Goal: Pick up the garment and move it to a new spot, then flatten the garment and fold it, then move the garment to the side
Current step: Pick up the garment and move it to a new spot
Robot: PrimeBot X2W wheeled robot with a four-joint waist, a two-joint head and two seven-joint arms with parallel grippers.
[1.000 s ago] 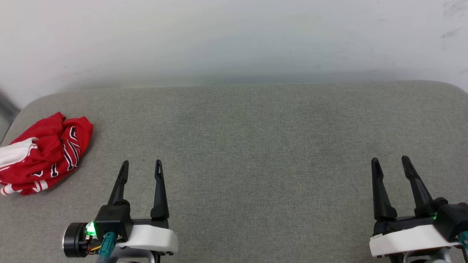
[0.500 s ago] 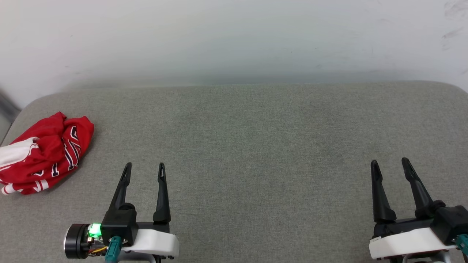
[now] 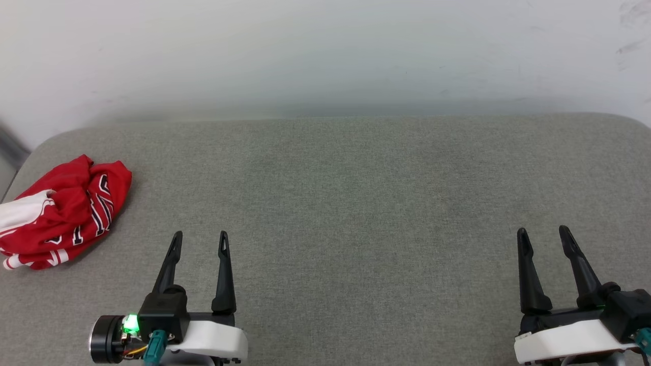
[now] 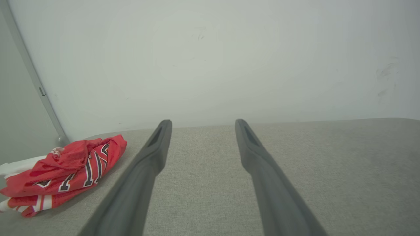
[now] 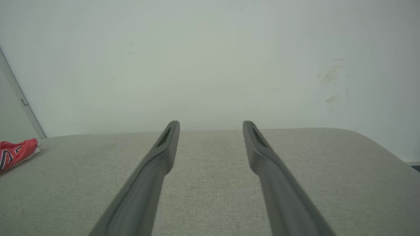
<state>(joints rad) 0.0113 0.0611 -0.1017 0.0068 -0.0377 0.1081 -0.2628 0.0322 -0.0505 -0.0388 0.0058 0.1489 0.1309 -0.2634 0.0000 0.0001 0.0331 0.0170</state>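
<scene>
The garment (image 3: 61, 213) is a red jersey with white sleeve and white-edged dark lettering, lying in a crumpled heap at the far left edge of the grey padded surface (image 3: 346, 203). It also shows at the lower left of the left wrist view as the garment (image 4: 62, 170) and as a small red corner of the garment (image 5: 14, 152) in the right wrist view. My left gripper (image 3: 200, 236) stands open to the right of and nearer than the heap, apart from it. At the lower right, my right gripper (image 3: 543, 233) is open with nothing between its fingers.
A pale wall (image 3: 325, 56) rises behind the surface's far edge. The grey surface has rounded corners at far left and far right. A grey vertical frame strip (image 4: 32, 75) runs up the wall beyond the garment.
Both grippers have drawn back a little toward the near edge. The garment has not moved.
</scene>
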